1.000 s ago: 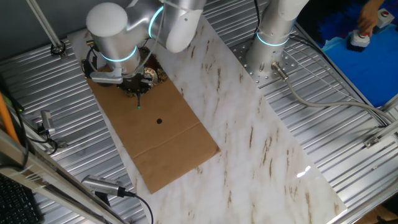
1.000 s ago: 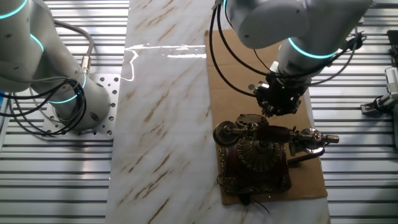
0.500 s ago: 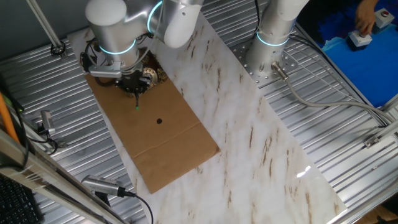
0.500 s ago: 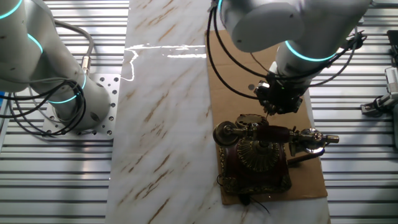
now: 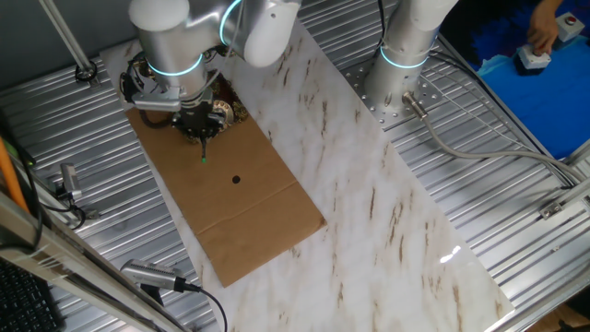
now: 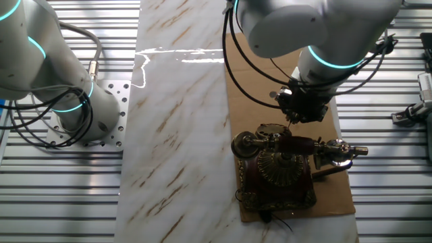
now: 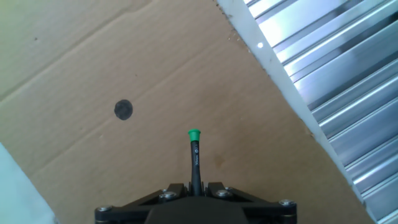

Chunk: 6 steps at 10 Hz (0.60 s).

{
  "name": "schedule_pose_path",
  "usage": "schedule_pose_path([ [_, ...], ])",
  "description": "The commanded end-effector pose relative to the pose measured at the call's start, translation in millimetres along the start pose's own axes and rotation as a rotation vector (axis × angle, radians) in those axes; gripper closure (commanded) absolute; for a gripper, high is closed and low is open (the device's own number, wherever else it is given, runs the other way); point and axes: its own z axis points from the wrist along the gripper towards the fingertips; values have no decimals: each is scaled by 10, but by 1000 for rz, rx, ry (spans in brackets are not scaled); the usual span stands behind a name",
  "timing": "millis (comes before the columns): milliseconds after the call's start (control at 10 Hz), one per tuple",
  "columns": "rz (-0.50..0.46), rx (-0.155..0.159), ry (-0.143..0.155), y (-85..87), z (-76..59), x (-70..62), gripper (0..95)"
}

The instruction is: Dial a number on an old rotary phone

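Marble-patterned table (image 5: pixel 369 184) on ribbed metal decking, with one brown cardboard sheet (image 5: pixel 241 207) laid across it. One old rotary phone (image 6: pixel 282 170) at the cardboard's far end, handset resting across its top. Gripper (image 7: pixel 194 186) just beside the phone, clamped tight on one thin black stick (image 7: pixel 194 158) with a green tip, pointing at bare cardboard. Likely light, ornate and fragile; probably prone to sliding under a push. Best worked through a dial hole with the stick's tip, gently.

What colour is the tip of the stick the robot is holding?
Green. The stick is black with a green tip, clearest in the hand view.
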Motion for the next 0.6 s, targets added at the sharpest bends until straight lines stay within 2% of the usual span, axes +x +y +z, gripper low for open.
schedule_pose_path([
  [100,1,1,-23,3,-5,1,950],
  [600,-2,21,-35,-4,8,-18,950],
])
